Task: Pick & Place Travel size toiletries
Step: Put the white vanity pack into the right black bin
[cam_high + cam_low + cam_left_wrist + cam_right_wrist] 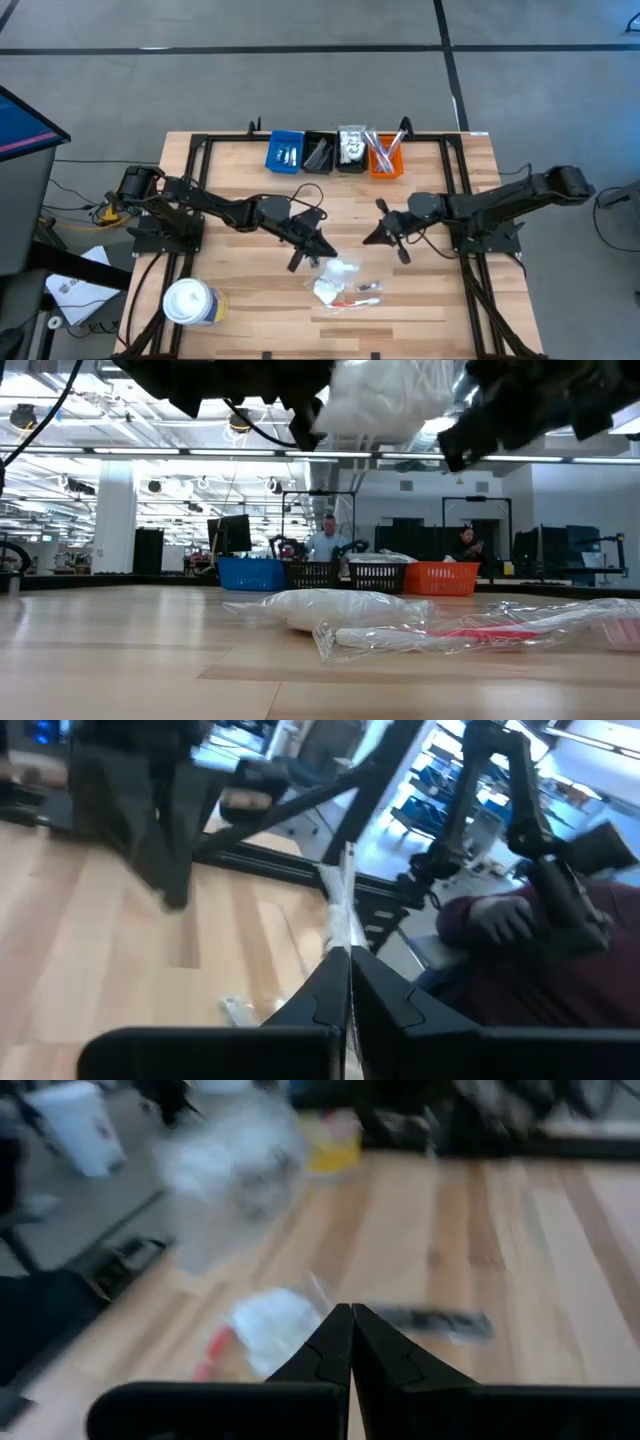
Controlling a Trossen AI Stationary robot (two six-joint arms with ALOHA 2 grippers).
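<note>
The left gripper (318, 250) pinches a clear white sachet (375, 400), lifted off the wood above the loose pile; its jaws press together on the plastic, whose long axis runs out along the fingers; the right gripper (385, 235) hovers nearby, jaws pressed together and empty; the remaining sachets (338, 280) and a red stick (470, 632) lie on the table (240, 290) just in front of both grippers, nearer the left; four bins wait at the far edge: blue bin (284, 152), black bin (318, 154), a bin of sachets (351, 148), orange bin (385, 155) with sticks.
</note>
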